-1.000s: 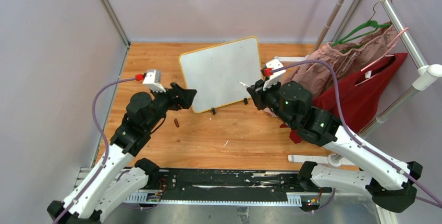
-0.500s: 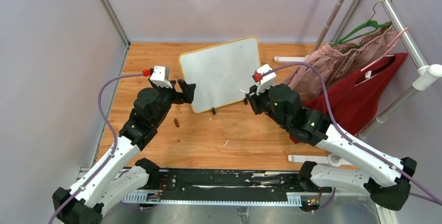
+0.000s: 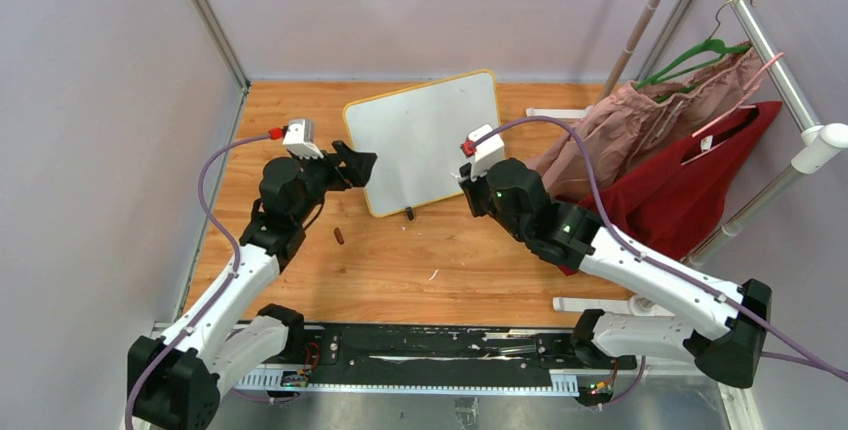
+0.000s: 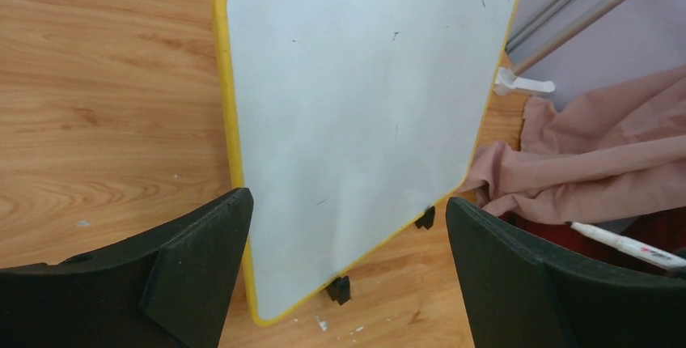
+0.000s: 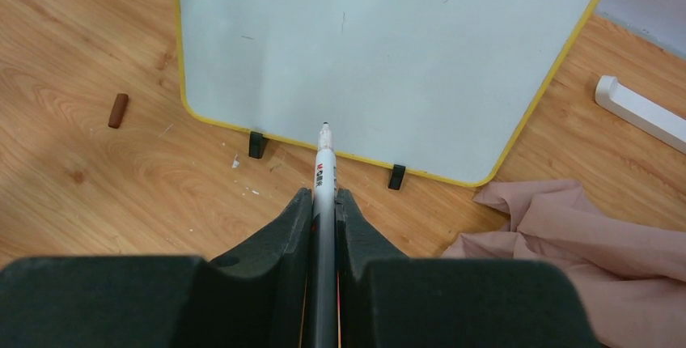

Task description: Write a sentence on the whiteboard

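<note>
Yellow-framed, the board [image 3: 425,140] stood on its two black feet [image 5: 257,144] toward the far edge of the worktop [image 3: 400,260], about midway along it, with its near left corner turned toward my left arm. On my screens its face was white, with only a few tiny dark specks.

My left gripper [image 3: 355,165] hung at the board's left edge with its jaws spread wide and nothing between them. From the left wrist camera I saw the board's lower left corner framed in that gap. I could not tell whether either finger [image 4: 202,259] touched the frame.

My right gripper [image 5: 323,196] was clamped on a marker [image 5: 325,162], a white barrel with a dark tip, pointing straight out from the fingers. It sat at the board's lower right part. The tip lay just above the bottom frame, between the two feet. I could not tell whether it touched the surface.

A small brown piece [image 3: 340,236] lay on the wood near the board's near left corner, apart from it. Pink cloth [image 3: 640,120] and red cloth [image 3: 700,180] spilled onto the right side of the worktop from a rack [image 3: 760,40], the pink just beside the board's right foot. A green hanger [image 3: 700,50] hung above them. A white rack foot [image 5: 639,109] lay on the wood near the far right corner.
</note>
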You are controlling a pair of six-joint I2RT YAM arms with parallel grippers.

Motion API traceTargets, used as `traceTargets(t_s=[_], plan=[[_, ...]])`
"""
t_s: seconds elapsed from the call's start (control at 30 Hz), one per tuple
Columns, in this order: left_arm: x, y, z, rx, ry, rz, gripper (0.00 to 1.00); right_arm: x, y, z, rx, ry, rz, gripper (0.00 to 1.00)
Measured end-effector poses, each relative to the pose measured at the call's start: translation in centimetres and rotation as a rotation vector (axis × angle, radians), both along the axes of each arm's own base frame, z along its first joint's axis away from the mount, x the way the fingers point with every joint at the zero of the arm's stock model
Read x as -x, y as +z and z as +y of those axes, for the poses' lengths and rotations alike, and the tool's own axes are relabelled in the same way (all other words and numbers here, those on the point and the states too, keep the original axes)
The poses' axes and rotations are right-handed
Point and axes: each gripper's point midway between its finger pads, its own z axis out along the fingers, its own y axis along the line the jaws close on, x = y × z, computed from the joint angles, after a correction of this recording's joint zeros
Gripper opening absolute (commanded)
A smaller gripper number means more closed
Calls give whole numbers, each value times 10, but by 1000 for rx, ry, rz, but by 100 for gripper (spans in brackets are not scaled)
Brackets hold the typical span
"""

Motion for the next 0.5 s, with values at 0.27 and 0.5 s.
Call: traceTargets(t_s=[0.27, 0.5], plan=[[-1, -6, 2, 95, -15, 24, 94, -3, -19, 12, 68, 41, 21, 0], [0, -49, 17, 192, 34, 147, 92, 1, -13, 23, 30, 98, 17, 0]])
